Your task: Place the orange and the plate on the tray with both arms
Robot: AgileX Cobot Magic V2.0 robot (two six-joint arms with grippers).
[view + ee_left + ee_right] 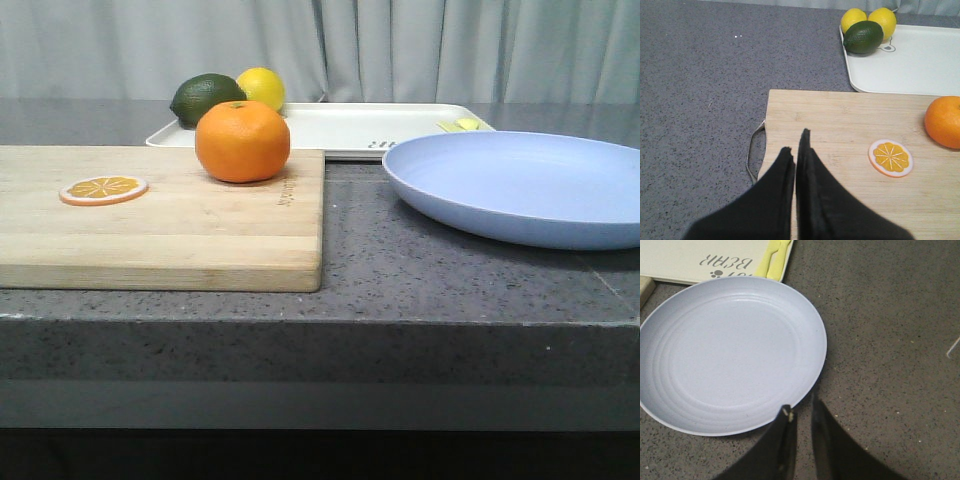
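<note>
Orange [242, 141] on cutting board [160, 235]; plate [520, 186] on counter before tray [340, 127]; left gripper [796, 146] fingers closed, empty; right gripper [801, 410] nearly closed beside plate rim.

A staged kitchen counter: speckled stone worktop [400, 260], wooden cutting board [160, 220] (grey curtain [400, 45] behind).
</note>
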